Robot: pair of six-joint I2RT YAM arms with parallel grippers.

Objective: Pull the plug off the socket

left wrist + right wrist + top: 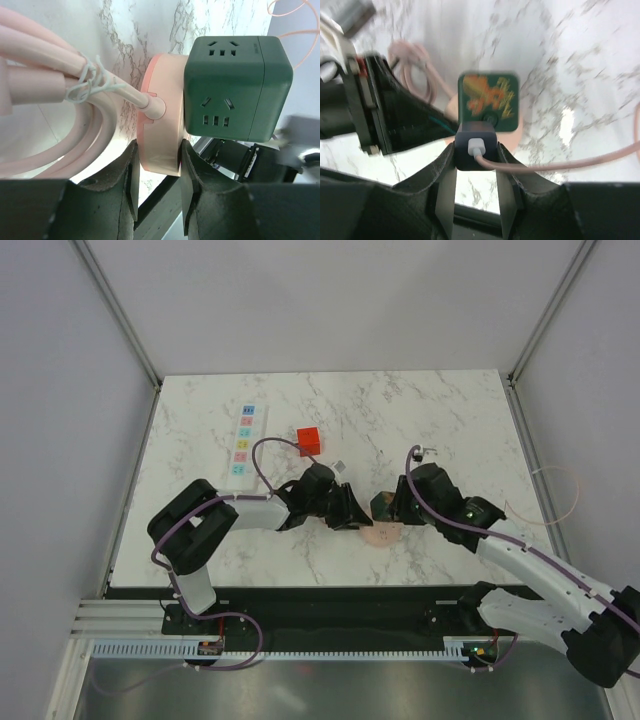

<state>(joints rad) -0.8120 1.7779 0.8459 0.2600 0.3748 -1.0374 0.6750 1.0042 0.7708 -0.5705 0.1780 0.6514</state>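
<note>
The red plug [308, 441] lies on the counter [450, 420] by itself, just right of the white power strip [244, 446] and not touching it; a strip of bare marble shows between them. The power strip lies toward the counter's left edge, its length running from the far edge toward the near edge, coloured outlet squares facing up. No hand is on either one.

Both hands meet closer to the near edge, about halfway between the left and right edges. There the left hand [157, 160] is closed narrowly on a pink round base [160, 110], one finger [131, 175] pressed on each side of its rim. A green cube [235, 85] sits against that base, its outlet faces turned to the left wrist camera. A thick pink cable [50, 100] leaves the side rim of the base and loops in a coil bound with a white twist tie [92, 80].

The right hand [476, 155] is clamped on a dark plug [475, 142] at the side of the green cube; the right wrist view is blurred, so whether it is fully seated cannot be told. A thin pale cable [560, 162] runs out of the plug to the right. An orange pattern marks the cube's face in that view.
</note>
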